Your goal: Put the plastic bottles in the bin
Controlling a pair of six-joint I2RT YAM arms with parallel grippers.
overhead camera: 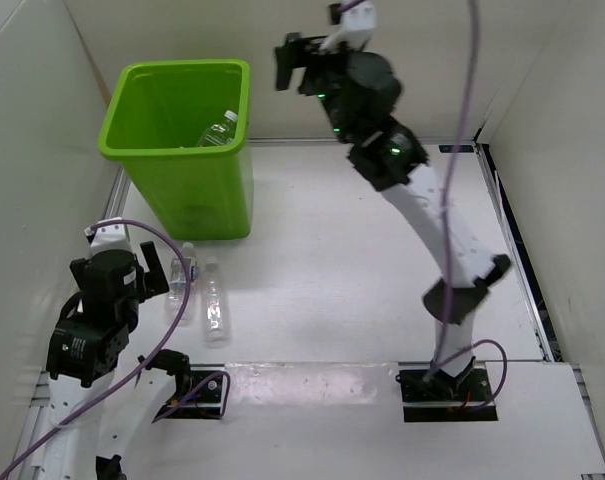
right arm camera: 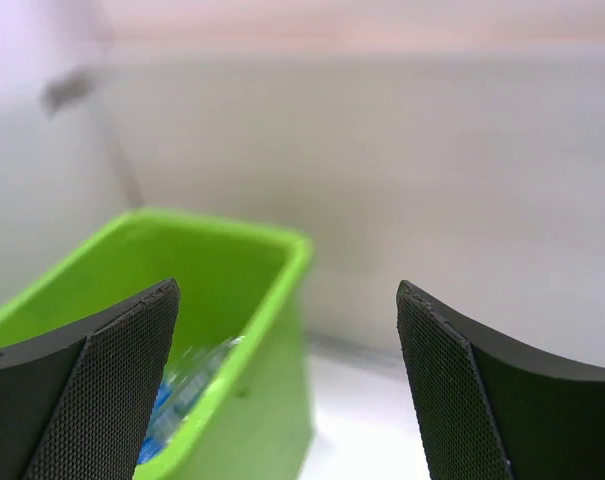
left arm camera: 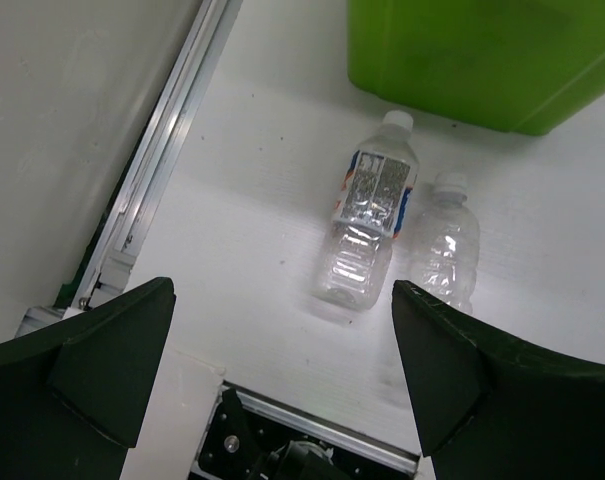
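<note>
One bottle (overhead camera: 219, 128) sits in the lime-green bin (overhead camera: 177, 68) already. Right gripper (overhead camera: 294, 66) hangs wide open, empty, up beside it. Left gripper (left arm camera: 282, 330), also open, hovers over the labelled bottle (left arm camera: 370, 225) and clear bottle (left arm camera: 444, 245) lying just in front of the bin. Next, I reckon: drop down and pinch one.

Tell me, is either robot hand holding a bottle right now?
No. The left gripper and right gripper are both open and empty; two clear plastic bottles lie on the white table.

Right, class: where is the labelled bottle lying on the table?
Top view, left side: the labelled bottle lies just in front of the green bin, with a plainer bottle on its right.
</note>
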